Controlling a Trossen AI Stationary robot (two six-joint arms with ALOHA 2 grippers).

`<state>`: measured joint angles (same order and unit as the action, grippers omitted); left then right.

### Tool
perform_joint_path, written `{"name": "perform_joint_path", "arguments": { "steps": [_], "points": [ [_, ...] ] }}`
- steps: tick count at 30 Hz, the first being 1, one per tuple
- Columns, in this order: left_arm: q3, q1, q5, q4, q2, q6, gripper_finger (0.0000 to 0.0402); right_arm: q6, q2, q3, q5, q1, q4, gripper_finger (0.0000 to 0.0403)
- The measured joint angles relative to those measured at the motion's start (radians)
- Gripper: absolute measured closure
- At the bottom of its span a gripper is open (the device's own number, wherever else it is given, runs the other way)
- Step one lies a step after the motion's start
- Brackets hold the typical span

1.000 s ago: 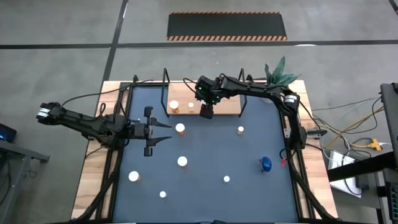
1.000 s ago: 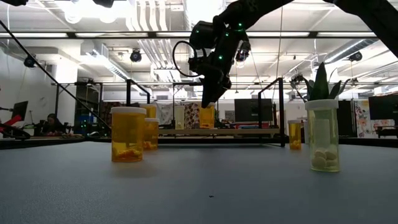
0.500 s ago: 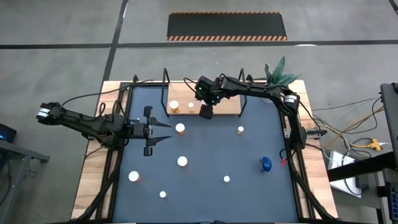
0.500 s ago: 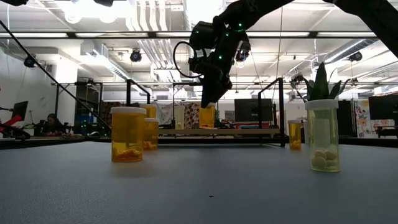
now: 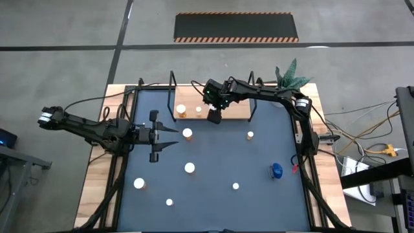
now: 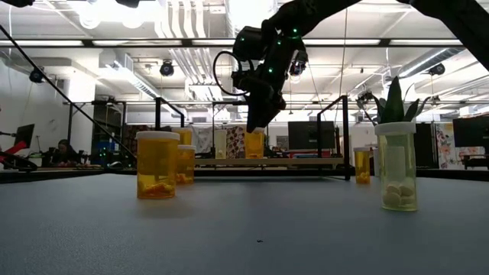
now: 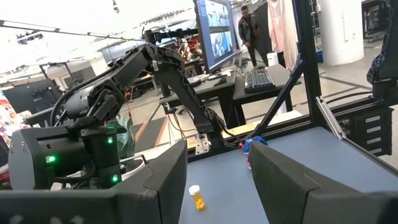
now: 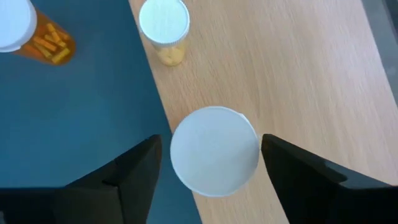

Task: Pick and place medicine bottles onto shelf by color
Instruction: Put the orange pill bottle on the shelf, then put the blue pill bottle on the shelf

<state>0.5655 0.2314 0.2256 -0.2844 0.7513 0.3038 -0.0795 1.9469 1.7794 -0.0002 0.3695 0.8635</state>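
High view
Right gripper (image 5: 213, 116): reaches to the near edge of the shelf (image 5: 236, 109), directly over a bottle; jaw width cannot be judged here.
Left gripper (image 5: 169, 136): over the mat (image 5: 259, 162) on the left side, fingers spread wide, nothing between them.
Shelved bottles: white-capped bottle (image 5: 182, 109) and smaller bottle (image 5: 198, 110) stand on the shelf's left part.
Bottles on mat: one (image 5: 187, 133) just beyond the left fingertips; others at (image 5: 189, 167), (image 5: 139, 184), (image 5: 169, 202), (image 5: 236, 186) and (image 5: 250, 135).
Blue bottle (image 5: 276, 171): on the mat's right side, well apart from the shelf.
Plant (image 5: 290, 76): at the far right corner.

Low view
Right gripper (image 6: 258, 122): hangs down over an orange bottle (image 6: 254, 143) standing on the shelf board (image 6: 306, 161).
Foreground: large orange bottle (image 6: 157, 165) left, pale bottle (image 6: 399, 166) right, both upright.

Left wrist view
Left fingers (image 7: 165, 180): set wide apart, empty.
Beyond them: small orange bottle (image 7: 196, 197) and the blue bottle (image 7: 252, 147) on the mat.

Right wrist view
Right fingers (image 8: 138, 167): open, one on each side of a white cap (image 8: 214, 151), a small gap showing at both sides.
Bottle under gripper: at the shelf's edge where wood meets mat.
Neighbours: a bottle (image 8: 165, 28) on the wood, another (image 8: 34, 32) on the mat.
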Motion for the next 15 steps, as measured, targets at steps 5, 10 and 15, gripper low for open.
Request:
{"name": "perform_joint_path", "arguments": {
  "steps": [5,10,15],
  "points": [
    [0.000,0.000,0.000,0.000,0.000,0.000,0.0244,0.000,-0.003,0.000,0.000,0.000,0.004,0.0121],
    [0.000,0.000,0.000,0.001,0.000,0.000,0.0244,0.016,-0.047,0.000,0.001,-0.003,0.033,0.0122],
    [0.000,0.000,0.000,0.000,0.000,0.001,0.0244,0.063,-0.115,0.000,0.000,-0.034,0.090,0.0132]
  ]
}}
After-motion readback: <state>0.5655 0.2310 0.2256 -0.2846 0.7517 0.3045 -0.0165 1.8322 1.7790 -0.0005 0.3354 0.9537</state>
